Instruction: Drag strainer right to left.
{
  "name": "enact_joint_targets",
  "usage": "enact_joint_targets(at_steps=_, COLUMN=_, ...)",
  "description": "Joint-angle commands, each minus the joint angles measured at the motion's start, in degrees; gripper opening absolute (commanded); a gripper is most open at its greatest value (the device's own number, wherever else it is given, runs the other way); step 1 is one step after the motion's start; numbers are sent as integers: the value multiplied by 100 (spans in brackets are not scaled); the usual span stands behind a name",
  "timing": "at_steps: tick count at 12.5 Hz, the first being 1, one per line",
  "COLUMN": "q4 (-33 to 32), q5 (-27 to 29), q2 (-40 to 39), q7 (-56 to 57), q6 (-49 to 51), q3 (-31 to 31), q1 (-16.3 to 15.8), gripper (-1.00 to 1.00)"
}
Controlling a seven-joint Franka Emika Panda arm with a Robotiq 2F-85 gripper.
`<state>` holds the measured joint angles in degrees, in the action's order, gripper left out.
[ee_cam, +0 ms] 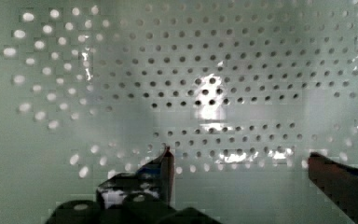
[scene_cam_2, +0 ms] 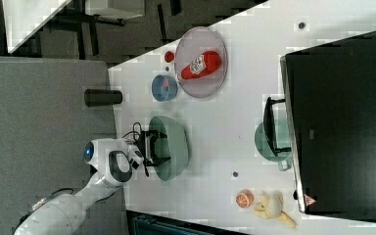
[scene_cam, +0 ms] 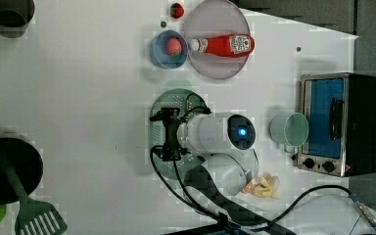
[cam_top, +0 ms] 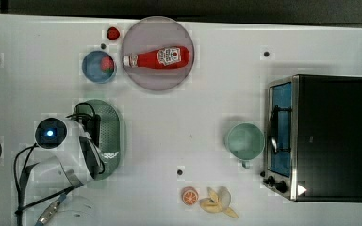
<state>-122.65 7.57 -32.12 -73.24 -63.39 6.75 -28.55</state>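
Note:
The pale green oval strainer (cam_top: 110,123) lies on the white table in the top view's left half. Above it the arm reaches down, and the gripper (cam_top: 95,135) hangs over the strainer's inside. In the left view the strainer (scene_cam: 177,100) is partly covered by the gripper (scene_cam: 169,134) and wrist. The right view has the gripper (scene_cam_2: 152,147) at the rim of the strainer (scene_cam_2: 177,143). In the wrist view the strainer's perforated floor (ee_cam: 223,70) lies close below. There the gripper (ee_cam: 247,164) is open, its fingertips (ee_cam: 166,163) wide apart with nothing held between them.
A grey-pink plate (cam_top: 143,75) with a ketchup bottle (cam_top: 158,58), a blue bowl (cam_top: 93,68) and a strawberry (cam_top: 113,33) lie beyond the strainer. A green mug (cam_top: 244,141) stands by the toaster oven (cam_top: 318,137). An orange half (cam_top: 189,196) and banana (cam_top: 219,201) lie near the front edge.

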Motion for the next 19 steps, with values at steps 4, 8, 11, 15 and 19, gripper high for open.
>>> enact_joint_targets(at_steps=4, q4=786, q5=4, q2=-309, q7=-389, q6=26, q3=49, q1=-513, gripper=100)
enact_joint_targets(at_steps=8, q4=986, q5=30, q2=-457, q7=-401, q6=60, q3=50, q1=-648, gripper=100)
enact_joint_targets(at_steps=11, q4=1123, q5=100, q2=-517, q7=-404, q6=48, q3=51, q1=-722, gripper=100)
enact_joint_targets(at_steps=15, q4=1074, q5=77, q2=-196, q7=-230, q6=435, q3=-143, q1=-713, gripper=100)
enact_joint_targets(at_steps=19, q4=1046, q5=74, q2=1039, q7=1667, q6=1727, q3=-803, q1=-644, gripper=100)
